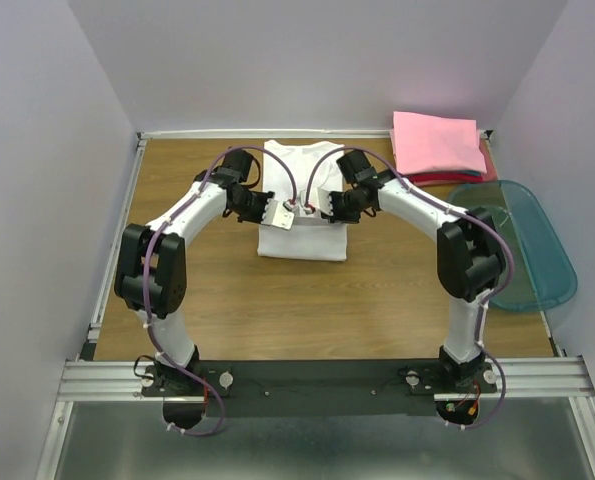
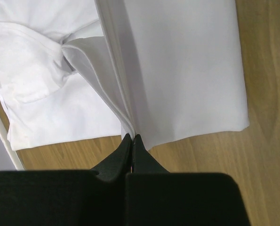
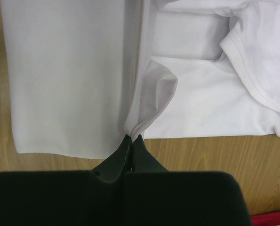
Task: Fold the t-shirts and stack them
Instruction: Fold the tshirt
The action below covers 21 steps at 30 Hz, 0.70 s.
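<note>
Evidently the left claw (image 2: pixel 132 139) and right claw (image 3: pixel 132 139) are each pinched shut on a fold of the white t-shirt (image 1: pixel 302 165), likely to carry the next crease over. It lies on the bench (image 1: pixel 227 300), left of the teal bin (image 1: pixel 562 270). The folded pink t-shirt (image 1: pixel 437 140) tops a red t-shirt (image 1: pixel 447 179) behind the bin, which shows nothing inside.

The scene is lit evenly and brightly from overhead, and only soft shadows are cast on the tabletop (image 1: pixel 307 300). In the wrist views the white t-shirt (image 2: pixel 187 70) is nearly washed out, its folds marked by faint grey shading. The left hand (image 2: pixel 132 140) and right hand (image 3: pixel 132 140) are rendered as dark, featureless shapes.
</note>
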Each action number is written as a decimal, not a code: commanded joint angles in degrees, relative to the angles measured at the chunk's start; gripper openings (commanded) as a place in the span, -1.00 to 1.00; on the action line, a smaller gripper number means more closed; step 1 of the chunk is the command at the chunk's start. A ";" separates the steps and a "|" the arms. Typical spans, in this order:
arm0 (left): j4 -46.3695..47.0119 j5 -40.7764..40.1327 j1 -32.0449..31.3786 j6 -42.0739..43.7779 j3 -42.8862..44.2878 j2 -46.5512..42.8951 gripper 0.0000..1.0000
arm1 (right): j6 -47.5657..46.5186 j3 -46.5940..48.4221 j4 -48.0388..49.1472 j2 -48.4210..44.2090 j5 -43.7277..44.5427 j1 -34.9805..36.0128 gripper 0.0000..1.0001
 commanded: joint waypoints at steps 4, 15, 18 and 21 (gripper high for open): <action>0.94 -0.60 1.81 1.41 4.50 4.10 -1.00 | -4.64 6.92 -3.70 5.63 -0.36 -1.90 -0.99; 3.84 -1.56 2.60 1.50 7.23 7.97 -1.00 | -6.13 12.55 -4.05 11.26 0.00 -2.86 -0.99; 4.63 -2.00 2.60 1.33 7.32 8.76 -0.98 | -6.31 13.69 -4.05 12.49 0.35 -2.95 -0.99; 6.21 -2.27 2.69 0.28 7.23 9.29 -0.76 | -6.31 15.53 -4.05 13.71 0.52 -2.95 -0.92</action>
